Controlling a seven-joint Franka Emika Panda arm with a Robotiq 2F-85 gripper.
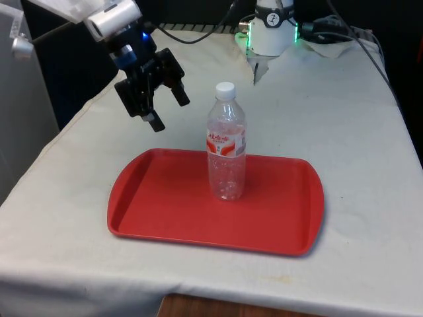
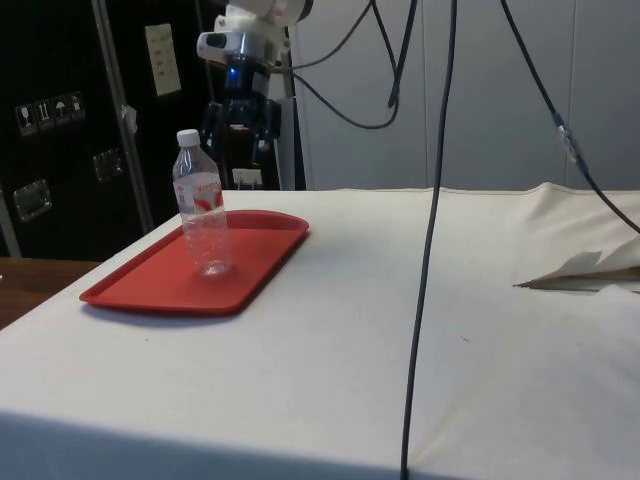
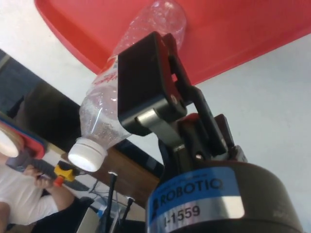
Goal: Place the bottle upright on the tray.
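A clear plastic bottle (image 1: 227, 148) with a white cap and a red label stands upright on the red tray (image 1: 158, 211), a little right of the tray's middle in the front view. The side view has the bottle (image 2: 203, 215) on the tray (image 2: 150, 285) as well. My gripper (image 1: 169, 112) hangs open in the air, up and to the front view's left of the bottle, apart from it, with nothing between its fingers. In the side view the gripper (image 2: 240, 125) is beyond the bottle. The wrist view looks past a black finger (image 3: 146, 82) at the bottle (image 3: 104, 116) and the tray (image 3: 243, 34).
The robot's base (image 1: 271, 33) stands at the table's far end, with cables around it. A black cable (image 2: 430, 200) hangs across the side view. A crumpled white fold (image 2: 585, 270) lies on the cloth. A person (image 3: 19, 194) sits beyond the table's edge.
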